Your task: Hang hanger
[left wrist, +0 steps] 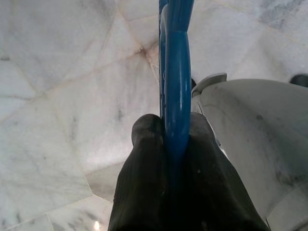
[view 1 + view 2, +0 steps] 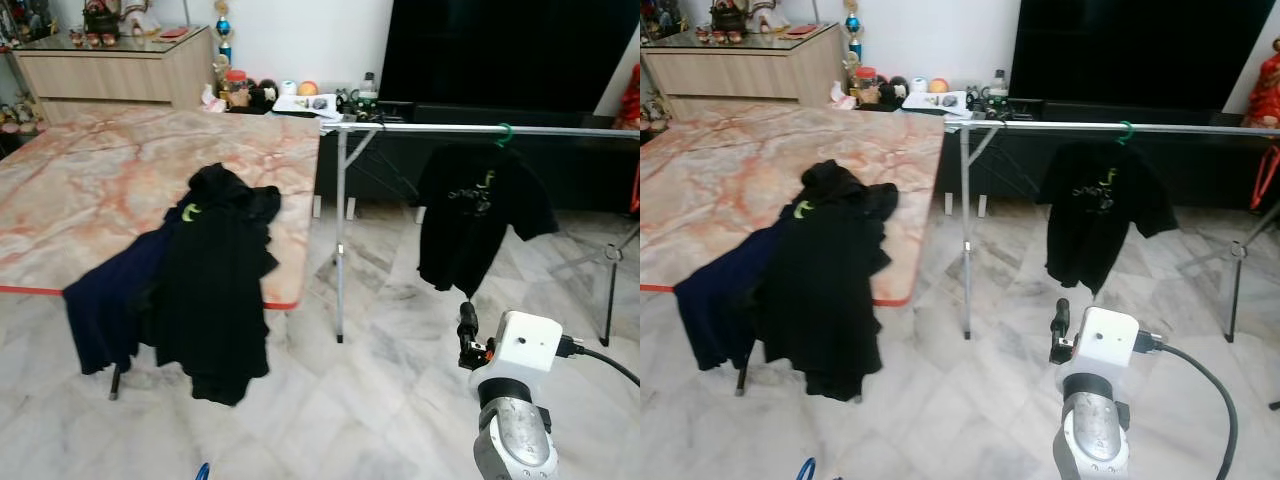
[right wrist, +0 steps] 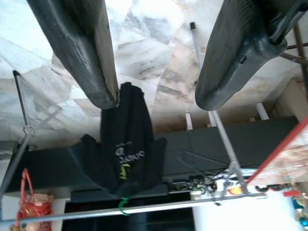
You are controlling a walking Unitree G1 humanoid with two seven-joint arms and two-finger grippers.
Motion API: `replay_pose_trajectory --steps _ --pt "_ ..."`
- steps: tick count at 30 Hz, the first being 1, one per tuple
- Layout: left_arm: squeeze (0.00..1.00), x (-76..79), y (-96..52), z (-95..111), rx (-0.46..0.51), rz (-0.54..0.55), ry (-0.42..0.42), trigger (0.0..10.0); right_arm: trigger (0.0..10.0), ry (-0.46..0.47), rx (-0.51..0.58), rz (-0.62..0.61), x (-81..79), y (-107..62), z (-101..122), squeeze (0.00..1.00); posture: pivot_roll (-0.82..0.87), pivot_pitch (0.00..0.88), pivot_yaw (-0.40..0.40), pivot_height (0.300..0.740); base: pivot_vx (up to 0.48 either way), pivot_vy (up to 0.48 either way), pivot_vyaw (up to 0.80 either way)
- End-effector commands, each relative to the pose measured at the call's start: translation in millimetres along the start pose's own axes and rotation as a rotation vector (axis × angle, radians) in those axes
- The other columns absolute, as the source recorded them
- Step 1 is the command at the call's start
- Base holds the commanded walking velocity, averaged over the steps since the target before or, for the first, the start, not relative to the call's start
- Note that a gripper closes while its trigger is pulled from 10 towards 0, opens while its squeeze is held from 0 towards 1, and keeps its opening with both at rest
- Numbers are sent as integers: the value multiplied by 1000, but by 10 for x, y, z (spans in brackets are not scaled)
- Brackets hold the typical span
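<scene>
Shirt [image 2: 478, 215] print unreadable (yellowish).

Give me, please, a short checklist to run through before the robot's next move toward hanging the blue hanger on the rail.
1. Left gripper clamped on the blue hanger: ok.
2. Garment on that hanger: none.
3. Right gripper open and empty: ok.
4. Rail has bare room beside the black T-shirt on its green hanger: ok.
5. Hanger raised near the rail: not ok; it sits low over the marble floor.
6. Clothes draped over the table edge are apart from the rail: ok.
</scene>
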State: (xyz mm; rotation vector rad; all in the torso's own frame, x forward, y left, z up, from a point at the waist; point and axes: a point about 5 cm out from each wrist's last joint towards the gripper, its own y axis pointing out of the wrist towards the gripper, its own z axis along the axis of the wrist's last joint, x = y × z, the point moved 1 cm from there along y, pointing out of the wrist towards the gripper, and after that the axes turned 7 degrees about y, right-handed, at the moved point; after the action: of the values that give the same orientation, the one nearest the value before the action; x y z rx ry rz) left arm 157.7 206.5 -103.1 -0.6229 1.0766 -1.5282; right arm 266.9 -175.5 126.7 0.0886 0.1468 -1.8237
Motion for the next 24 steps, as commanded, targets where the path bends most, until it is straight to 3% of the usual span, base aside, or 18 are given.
replay_pose_trajectory --steps 1,14,19,24 --pt "0 142 2 -73 -32 -44 8 10000 10000 -8 -18 -32 89 6 -47 0 100 31 4 740 0 -379 0" --pt "0 142 2 -70 -29 -39 15 10000 10000 -12 -27 -53 143 30 -85 0 99 25 3 740 0 -377 0" --pt "0 131 3 -52 -13 -22 24 10000 10000 -17 -37 -67 176 37 -111 0 100 27 0 740 0 0 0" --pt "0 117 4 16 34 -12 122 10000 10000 -28 -49 -83 237 54 -140 0 102 32 -1 740 0 0 0"
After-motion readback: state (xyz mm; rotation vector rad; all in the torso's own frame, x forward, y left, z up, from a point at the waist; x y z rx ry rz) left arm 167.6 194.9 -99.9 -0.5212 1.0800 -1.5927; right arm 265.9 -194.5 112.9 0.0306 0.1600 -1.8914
